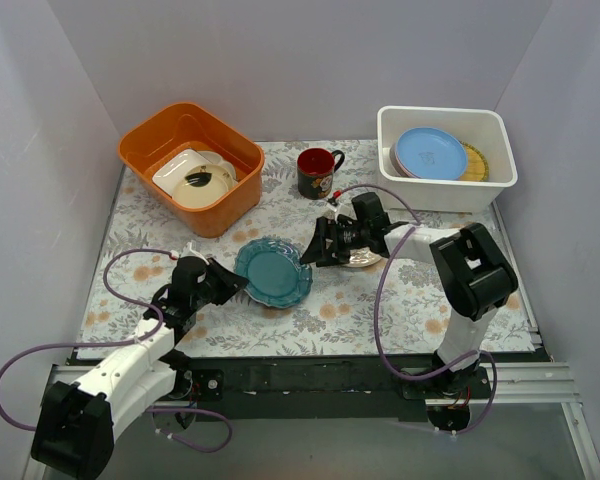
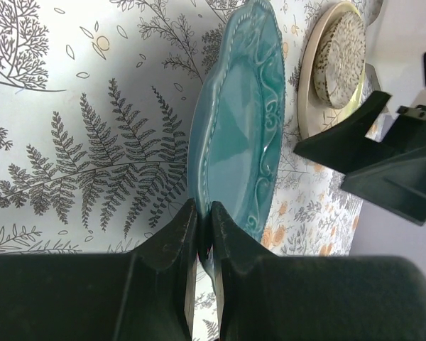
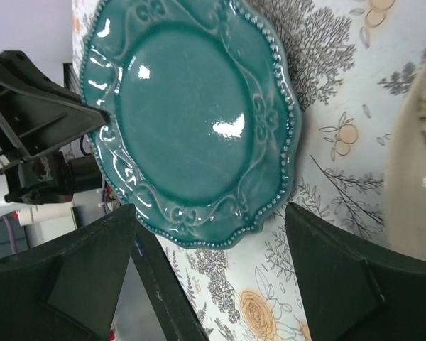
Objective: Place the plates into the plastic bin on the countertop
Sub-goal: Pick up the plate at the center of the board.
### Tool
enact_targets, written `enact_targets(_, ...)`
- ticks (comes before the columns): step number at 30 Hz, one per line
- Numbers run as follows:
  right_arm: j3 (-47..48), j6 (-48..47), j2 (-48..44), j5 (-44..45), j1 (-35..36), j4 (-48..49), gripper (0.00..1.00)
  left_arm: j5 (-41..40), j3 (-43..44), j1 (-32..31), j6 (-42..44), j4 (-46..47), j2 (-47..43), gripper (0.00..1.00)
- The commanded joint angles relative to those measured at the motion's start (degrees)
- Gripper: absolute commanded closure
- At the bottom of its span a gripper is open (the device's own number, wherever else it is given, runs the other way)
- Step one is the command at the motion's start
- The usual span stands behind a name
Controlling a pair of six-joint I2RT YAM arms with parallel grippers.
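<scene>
The teal plate [image 1: 273,272] looks like glazed ceramic: stiff, fairly heavy, slick and likely to chip. Its raised beaded rim is the sensible place to take hold. It is held up over the counter [image 1: 330,320] near the middle, with the white plastic bin [image 1: 445,195] well apart toward 1 o'clock. The left gripper [image 2: 204,213] is pinched narrow on the plate's rim at 8 o'clock. The right gripper [image 3: 209,209] hovers at the plate's 2 o'clock, spread wide and holding nothing.

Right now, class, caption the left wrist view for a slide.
Left claw pinching the rim of the teal plate, fern-print cloth beneath.
</scene>
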Motion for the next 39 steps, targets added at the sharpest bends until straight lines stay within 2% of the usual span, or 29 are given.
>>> enact_targets(1, 2.25, 0.32, 3.36, 1.86, 2.99, 2.59, 0.09, 0.66, 2.51, -0.17, -0.78, 0.95, -0.88, 1.00)
enact_targets(7, 3.92, 0.14, 7.32, 5.65, 4.23, 1.88, 0.10, 0.40, 1.98, -0.17, -0.69, -0.28, -2.90, 1.00)
enact_targets(12, 3.22, 2.51, 10.66, 3.64, 4.58, 6.27, 0.11, 0.75, 1.72, -0.17, -0.60, -0.10, -2.99, 1.00)
enact_targets(22, -2.31, 10.68, 12.59, -4.53, 4.76, 24.89, 0.18, 1.80, 0.84, -0.17, -0.16, 2.00, -1.32, 1.00)
enact_targets(25, -3.80, 14.10, 12.24, -7.87, 4.76, 32.09, 0.25, 2.77, -0.56, -0.17, 0.19, 4.20, -1.06, 1.00)
enact_targets(31, -6.09, 24.04, 12.77, -13.33, 4.84, 49.06, 0.38, 7.69, -5.48, -0.17, 0.89, 14.74, -0.62, 1.00)
enact_targets(34, -6.01, 25.28, 12.60, -14.21, 5.11, 51.19, 0.39, 10.15, -7.33, -0.17, 1.42, 21.41, -0.62, 1.00)
enact_targets(39, -5.31, 24.31, 11.72, -14.30, 5.90, 49.26, 0.39, 12.17, -7.51, -0.17, 2.91, 24.77, 0.00, 1.00)
